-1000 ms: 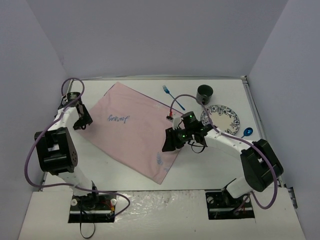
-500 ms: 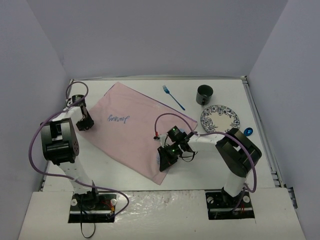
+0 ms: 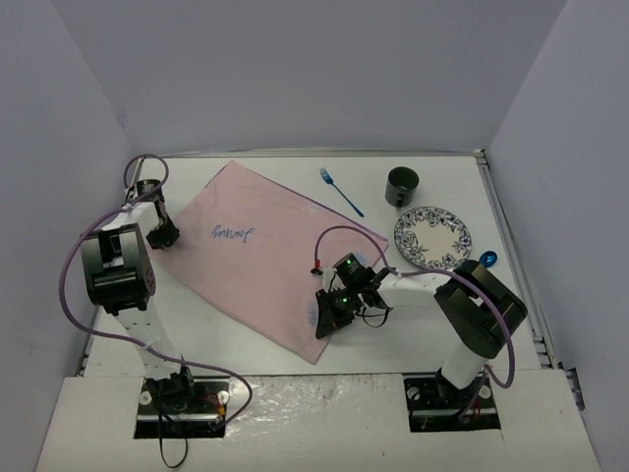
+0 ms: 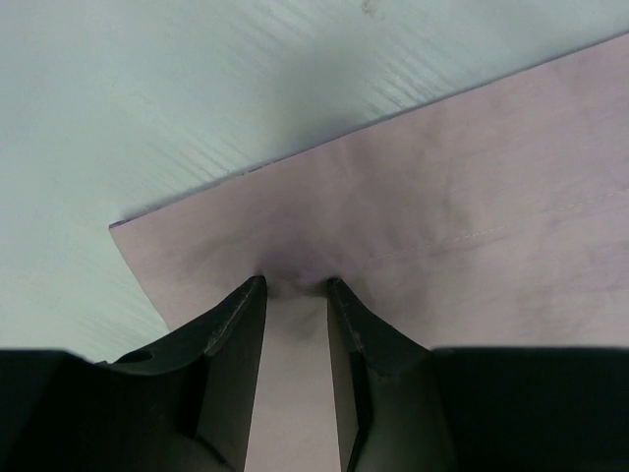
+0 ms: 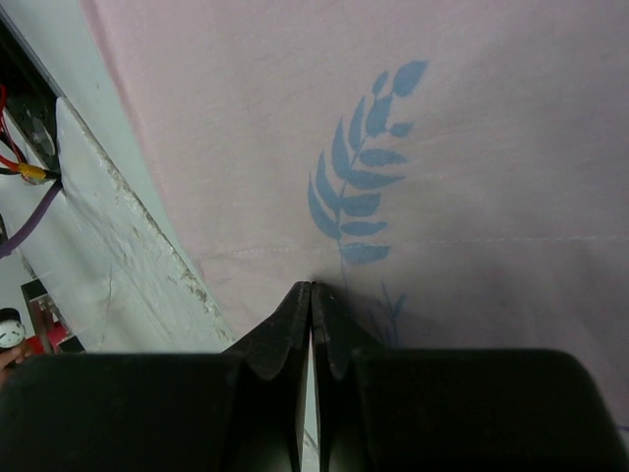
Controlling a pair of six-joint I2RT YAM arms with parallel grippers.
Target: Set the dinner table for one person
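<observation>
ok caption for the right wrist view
Right claw shut on the pink cloth just below its blue leaf print.

A robotics lab test cell — plain white walls (image 3: 295,69) box in a white dinner table (image 3: 246,344), with two arms bolted to base plates (image 3: 182,408) and purple cables (image 3: 64,305) trailing loose.

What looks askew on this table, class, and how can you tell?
The pink cloth lies diagonally, its edges slanted against the straight edges of the dinner table. The fork, cup and plate sit off it at the far right.
</observation>
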